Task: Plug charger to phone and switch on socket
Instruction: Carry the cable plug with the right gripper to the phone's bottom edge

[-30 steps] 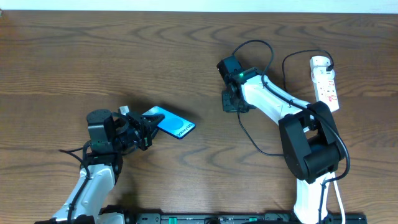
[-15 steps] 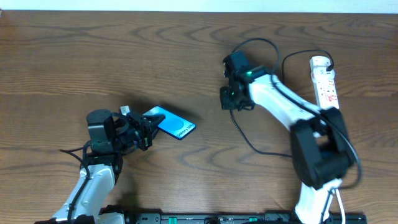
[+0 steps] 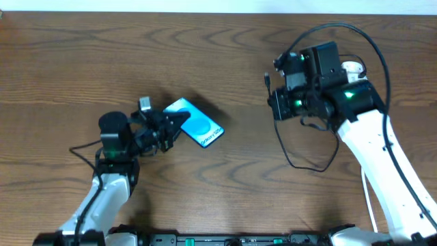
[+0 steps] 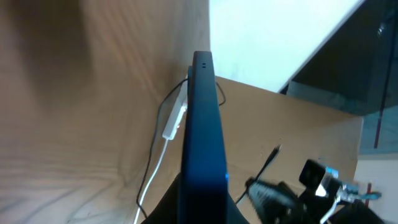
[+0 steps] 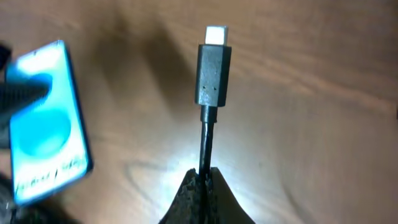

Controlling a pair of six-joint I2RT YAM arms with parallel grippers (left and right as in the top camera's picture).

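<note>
The phone (image 3: 196,123), bright blue screen up, is held off the table with my left gripper (image 3: 166,128) shut on its left end. The left wrist view shows the phone (image 4: 202,137) edge-on between the jaws of that gripper (image 4: 202,214). My right gripper (image 3: 274,104) is shut on the thin black cable of the charger (image 3: 297,160), whose plug tip (image 5: 213,71) sticks out beyond the fingers (image 5: 193,193). Phone (image 5: 46,118) and plug are apart, the phone to the plug's left. The socket (image 3: 352,67) is mostly hidden behind the right arm.
The charger cable loops across the wood table (image 3: 225,61) below the right arm. In the left wrist view the white power strip (image 4: 175,118) and its white cord (image 4: 152,171) lie beyond the phone, and the right arm (image 4: 311,186) stands at lower right.
The right arm has lifted and swung right, carrying the charger's plug end up off the table. The left gripper has raised the phone and shifted it slightly right.
</note>
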